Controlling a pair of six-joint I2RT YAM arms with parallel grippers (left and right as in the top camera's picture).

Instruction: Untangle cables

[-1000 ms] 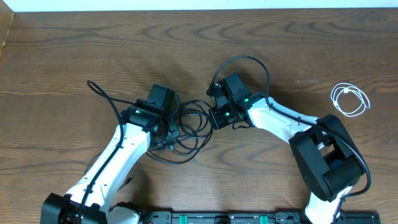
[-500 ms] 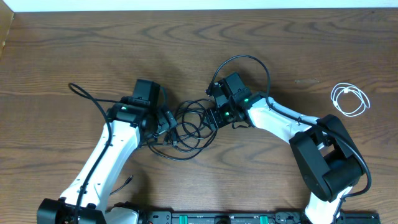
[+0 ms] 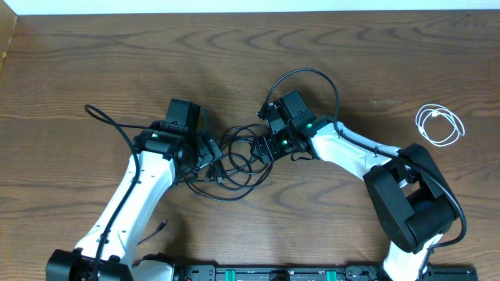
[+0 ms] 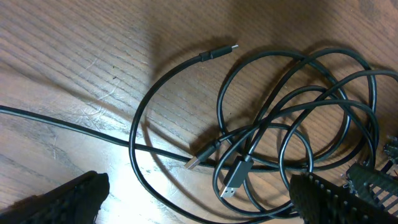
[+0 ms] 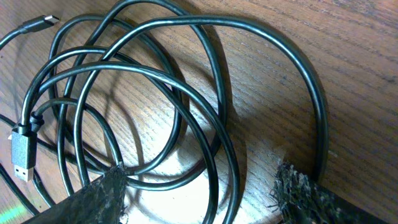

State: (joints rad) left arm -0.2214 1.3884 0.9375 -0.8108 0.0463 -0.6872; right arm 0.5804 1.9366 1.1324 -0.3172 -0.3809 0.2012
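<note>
A tangle of black cables (image 3: 237, 160) lies on the wooden table between my two grippers. My left gripper (image 3: 208, 154) sits at its left edge, jaws wide open. In the left wrist view the loops (image 4: 292, 137) lie ahead with a USB plug (image 4: 235, 178) and a small plug (image 4: 221, 51); the left gripper (image 4: 199, 208) holds nothing. My right gripper (image 3: 266, 147) stands open at the tangle's right edge. Two strands of the loops (image 5: 155, 81) run between the right gripper's (image 5: 199, 199) fingers (image 5: 96, 199), unclamped. A coiled white cable (image 3: 439, 125) lies apart at far right.
Thicker black cords (image 3: 109, 119) belong to the arms: one trails off the left arm, another arcs over the right wrist (image 3: 312, 74). The table's far edge (image 3: 250, 11) runs along the top. The arm bases stand at the near edge.
The right gripper went from shut to open; the left, already part open, opened wider. The left arm swung left, away from the middle of the tangle, which now lies loose. The right arm stayed where it was.
</note>
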